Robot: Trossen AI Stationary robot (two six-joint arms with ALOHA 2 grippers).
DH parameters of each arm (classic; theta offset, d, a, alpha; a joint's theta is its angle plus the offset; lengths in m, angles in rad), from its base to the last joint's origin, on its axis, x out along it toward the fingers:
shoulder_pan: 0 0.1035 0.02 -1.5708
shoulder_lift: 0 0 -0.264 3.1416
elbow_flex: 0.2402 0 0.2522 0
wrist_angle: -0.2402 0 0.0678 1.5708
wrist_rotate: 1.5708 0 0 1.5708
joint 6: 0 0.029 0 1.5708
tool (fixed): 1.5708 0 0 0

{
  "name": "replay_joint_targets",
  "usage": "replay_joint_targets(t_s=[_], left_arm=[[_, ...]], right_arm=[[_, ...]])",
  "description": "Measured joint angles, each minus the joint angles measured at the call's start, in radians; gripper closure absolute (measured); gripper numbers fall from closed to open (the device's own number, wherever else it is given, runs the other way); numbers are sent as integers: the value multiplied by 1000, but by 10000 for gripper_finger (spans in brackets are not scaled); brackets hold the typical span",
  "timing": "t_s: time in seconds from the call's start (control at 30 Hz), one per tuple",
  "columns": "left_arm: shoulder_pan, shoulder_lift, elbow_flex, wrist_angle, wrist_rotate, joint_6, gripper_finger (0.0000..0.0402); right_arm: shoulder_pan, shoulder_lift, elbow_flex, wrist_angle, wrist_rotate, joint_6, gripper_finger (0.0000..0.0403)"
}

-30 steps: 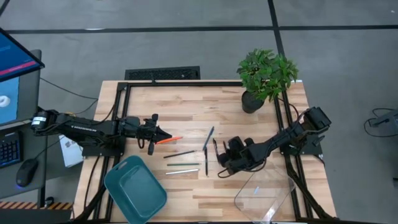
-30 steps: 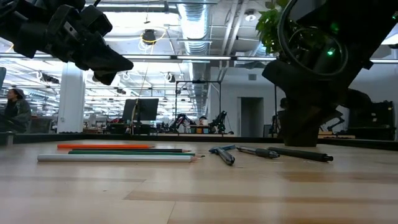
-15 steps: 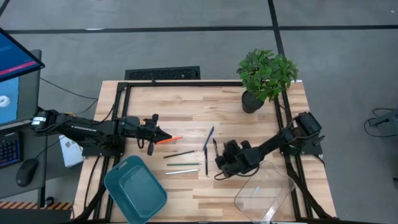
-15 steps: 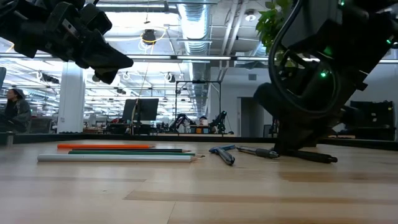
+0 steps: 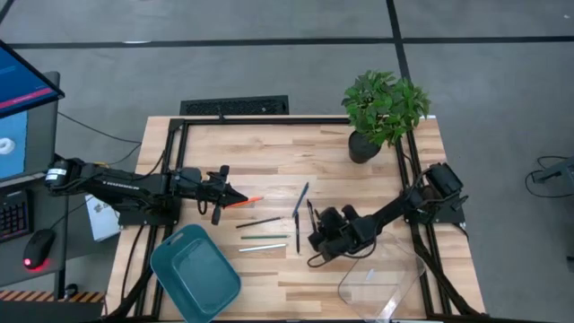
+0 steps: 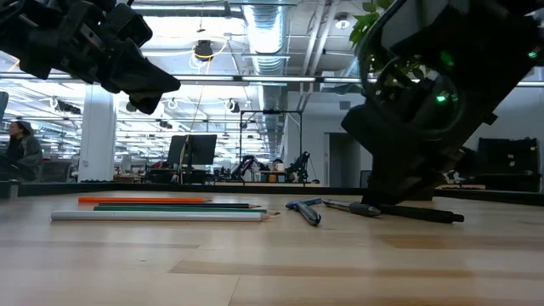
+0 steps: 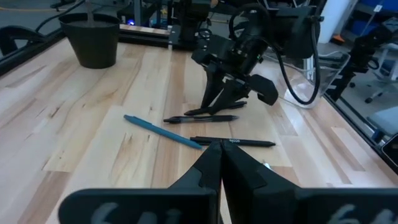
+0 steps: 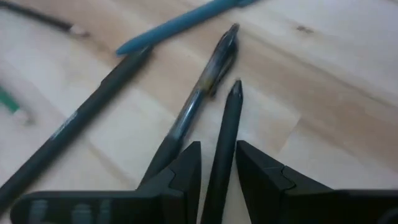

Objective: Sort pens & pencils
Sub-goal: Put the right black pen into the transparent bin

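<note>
My right gripper [image 5: 316, 238] is down at the pens near the table's middle, part open around a black pen [image 8: 227, 121]. Beside that pen lie a translucent dark pen [image 8: 200, 93], a dark grey pen [image 8: 87, 118] and a blue pen [image 5: 301, 197]. The orange pencil [image 5: 248, 202], dark pencil [image 5: 260, 221], green pencil [image 5: 265, 237] and pale pencil [image 5: 263, 247] lie flat left of the pens. My left gripper [image 5: 235, 199] is shut and hovers above the table, its tip next to the orange pencil's left end. My right gripper has the black pen's shaft [image 8: 222, 152], back from its pointed tip [image 8: 236, 88], between its two fingers [image 8: 186, 171]. The fingers come slanting down from the table's right side. The pen lies on the table [image 6: 425, 213] and runs forward out of the gap.
A teal bin [image 5: 195, 274] sits at the near left and a clear container [image 5: 381, 280] at the near right. A potted plant [image 5: 384, 112] stands at the far right corner. A person [image 6: 21, 149] shows in the room beyond the table.
My right gripper has moved a little toward the table's left and near edges and come down onto the pens, its fingers settling on either side of the black pen, which has shifted slightly along the table.
</note>
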Motion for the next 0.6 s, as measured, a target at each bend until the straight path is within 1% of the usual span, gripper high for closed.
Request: replay_joint_targets(t_s=[0.6], left_arm=[[0,0,0,-1,0,0,401]], right_arm=[[-4,0,0,-12,20,-4,280]])
